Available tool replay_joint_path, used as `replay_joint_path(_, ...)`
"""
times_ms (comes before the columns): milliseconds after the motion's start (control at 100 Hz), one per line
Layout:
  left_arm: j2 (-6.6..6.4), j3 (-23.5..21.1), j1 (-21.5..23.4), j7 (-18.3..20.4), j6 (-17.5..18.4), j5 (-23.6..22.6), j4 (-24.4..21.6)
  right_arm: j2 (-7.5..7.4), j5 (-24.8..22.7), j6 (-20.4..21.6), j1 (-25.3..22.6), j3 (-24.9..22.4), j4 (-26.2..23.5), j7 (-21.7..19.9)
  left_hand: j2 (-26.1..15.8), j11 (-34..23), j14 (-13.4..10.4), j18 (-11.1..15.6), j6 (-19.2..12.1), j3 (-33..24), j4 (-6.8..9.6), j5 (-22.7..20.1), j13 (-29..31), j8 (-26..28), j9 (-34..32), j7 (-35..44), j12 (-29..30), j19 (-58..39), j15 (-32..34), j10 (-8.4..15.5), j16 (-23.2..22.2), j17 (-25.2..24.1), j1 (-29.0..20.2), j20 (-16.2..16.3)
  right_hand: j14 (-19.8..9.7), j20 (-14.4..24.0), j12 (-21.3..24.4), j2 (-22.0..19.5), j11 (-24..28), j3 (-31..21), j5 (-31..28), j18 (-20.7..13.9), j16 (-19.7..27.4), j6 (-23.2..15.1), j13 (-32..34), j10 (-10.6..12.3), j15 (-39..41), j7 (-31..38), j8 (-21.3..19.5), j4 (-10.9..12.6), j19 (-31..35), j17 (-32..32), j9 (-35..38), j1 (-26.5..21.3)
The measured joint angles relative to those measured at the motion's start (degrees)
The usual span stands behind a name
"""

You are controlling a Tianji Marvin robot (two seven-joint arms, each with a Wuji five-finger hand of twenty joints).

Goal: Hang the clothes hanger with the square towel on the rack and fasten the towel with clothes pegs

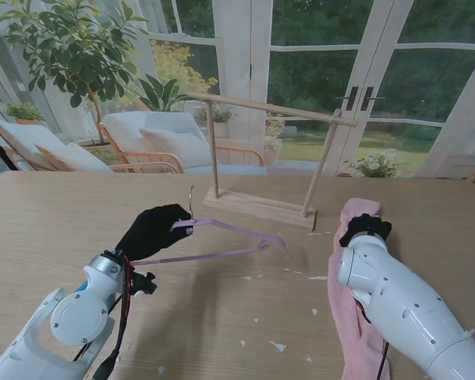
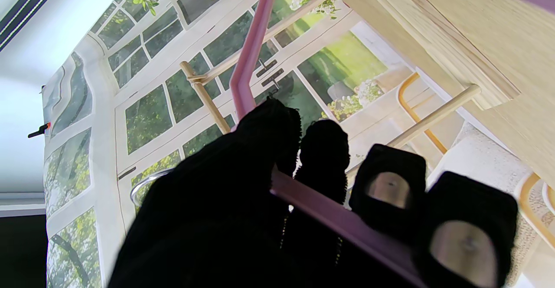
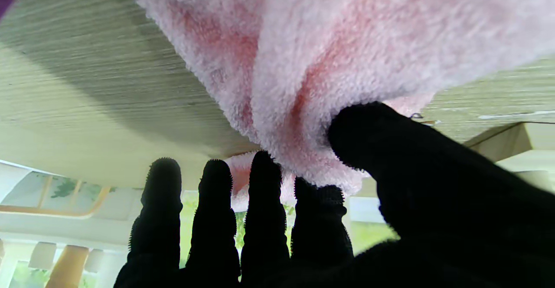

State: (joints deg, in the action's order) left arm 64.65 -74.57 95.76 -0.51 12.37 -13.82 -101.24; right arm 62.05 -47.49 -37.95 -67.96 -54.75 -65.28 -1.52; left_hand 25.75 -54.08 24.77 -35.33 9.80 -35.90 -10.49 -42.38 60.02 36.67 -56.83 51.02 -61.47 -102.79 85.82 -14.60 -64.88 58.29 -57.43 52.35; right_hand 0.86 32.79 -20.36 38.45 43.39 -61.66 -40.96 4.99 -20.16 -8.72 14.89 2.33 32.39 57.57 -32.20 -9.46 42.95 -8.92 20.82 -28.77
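While left hand [image 1: 154, 229] grips hanger [image 1: 229, 229] (unlabelled), right hand [image 1: 365, 227] closes on towel [image 1: 356, 317].

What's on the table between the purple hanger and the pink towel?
Only bare tabletop with tiny white scraps between the thin purple plastic hanger and the fluffy pink towel, seen from the stand view.

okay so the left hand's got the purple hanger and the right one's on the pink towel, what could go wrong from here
1. The left hand grips the purple hanger near its hook end, so the long free end could swing or twist in the fingers.
2. The right hand is closing on only an edge of the pink towel between thumb and fingers; it may slip out when lifted.
3. The wooden rack stands close ahead; the hanger could knock it.
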Motion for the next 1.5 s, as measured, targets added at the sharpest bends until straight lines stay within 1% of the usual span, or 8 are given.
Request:
replay_joint_path(80,0.01,-0.10,0.03,0.00,0.01,0.31,-0.05,-0.13,-0.93,0.85,-1.03,-1.05,-1.56,-0.82,0.00,0.00,0.01,-0.05,0.01,-0.01,0.00,0.00,0.00,0.00,0.00,0.00,0.01,0.00,-0.03,0.00,0.00,0.00,0.00,-0.01,0.20,0.00,-0.08,0.07,-0.24,0.16,-0.08,0.06,-0.03,-1.74,3.09,0.05,-0.09,-0.15,-1.65,-0.22,1.10,-1.41,3.30,-0.70)
replay_joint_path(190,0.01,-0.15,0.05,0.03,0.02,0.48,-0.08,-0.19,-1.44,2.34,-2.48,-2.77,-3.69,-1.08,0.01,0.00,0.04,-0.11,0.04,-0.01,0.00,0.00,0.00,0.00,-0.01,0.00,0.01,0.00,-0.08,0.00,0.00,0.00,0.00,-0.02,0.96,0.00,-0.13,-1.92,-1.14,0.71,2.73,0.22,-0.86,-4.73,9.40,0.13,1.01,-0.80,-8.81,-0.23,4.16,-4.64,10.00,-1.30)
replay_joint_path(400,0.01,-0.17,0.09,0.10,0.03,0.51,-0.10,0.62,-0.87,5.49,-5.23,-6.43,-5.49,5.20,0.01,0.00,0.09,-0.19,0.07,-0.02,0.00,0.00,0.00,0.00,-0.01,0.01,0.01,0.00,-0.59,-0.01,0.00,0.00,0.00,-0.03,2.16,0.10,-0.42,-3.50,-3.46,0.65,6.37,0.80,-3.27,-9.07,30.13,0.41,8.07,-0.85,-20.42,-0.24,19.63,-18.93,29.22,-2.91)
replay_joint_path(560,0.01,-0.17,0.12,0.11,-0.09,0.50,-0.16,1.77,5.23,6.81,-7.77,-10.34,-8.96,7.68,0.01,0.00,0.10,-0.20,0.08,-0.02,0.00,0.00,0.00,0.00,-0.63,0.01,0.06,-0.01,-0.60,-0.02,0.00,0.00,0.00,0.01,2.29,1.38,-3.28,-7.50,9.69,2.54,8.58,1.43,-9.60,-9.22,40.36,0.28,24.37,-0.91,-24.82,-0.24,34.27,-27.12,33.58,-6.37)
replay_joint_path(700,0.02,-0.18,0.17,0.02,-0.20,0.45,-0.22,2.21,4.78,8.29,-10.49,-13.10,-13.58,7.63,0.01,0.00,0.10,-0.04,0.08,-0.03,0.00,0.00,0.62,0.00,-0.63,0.01,0.64,-0.01,-0.60,-0.03,0.00,0.10,0.00,1.01,1.56,5.54,-16.20,-11.62,21.11,7.73,10.77,1.36,-16.43,-9.32,43.11,-0.31,41.57,-0.99,-26.94,2.30,46.67,-30.25,30.99,-7.33)
replay_joint_path(870,0.06,-0.28,0.40,-0.22,-0.68,0.45,-0.64,2.29,5.06,10.08,-14.65,-16.65,-20.59,7.12,0.01,-0.01,-0.67,0.81,0.08,-0.03,0.00,0.00,1.57,0.00,-0.64,0.01,0.92,-0.03,0.06,-0.03,0.05,0.55,0.00,1.51,-0.27,9.37,-26.30,-13.23,24.88,10.67,11.08,0.04,-20.31,-9.33,45.38,-0.40,51.63,-2.31,-29.13,6.25,54.35,-32.84,31.19,-7.79)
replay_joint_path(1290,0.41,0.73,0.29,-2.52,-5.07,-0.54,-2.06,1.32,3.75,15.65,-30.08,-27.53,-42.84,-0.42,-1.54,-1.46,-1.38,1.92,1.04,2.28,0.00,1.56,1.68,0.00,-0.64,1.30,2.26,-0.06,0.76,-0.60,0.69,0.72,-1.03,1.62,-1.86,10.23,-31.55,-13.55,26.87,11.32,10.65,-0.77,-21.63,-9.34,48.80,-0.59,55.79,-3.16,-31.04,10.80,58.04,-36.50,33.00,-7.80)
replay_joint_path(1500,1.08,3.44,-2.18,-5.61,-9.30,-1.04,-1.76,0.99,9.84,19.87,-35.83,-31.95,-50.77,-3.47,-1.63,-1.73,-1.40,1.97,1.81,2.89,0.00,1.83,1.68,0.00,0.00,1.63,2.26,-0.07,0.77,-0.74,0.69,0.74,-1.68,1.62,-1.88,10.23,-32.50,-13.55,26.87,11.40,10.44,-0.78,-22.08,-9.35,48.82,-1.16,56.45,-3.22,-31.73,12.56,58.67,-36.59,33.61,-7.79)
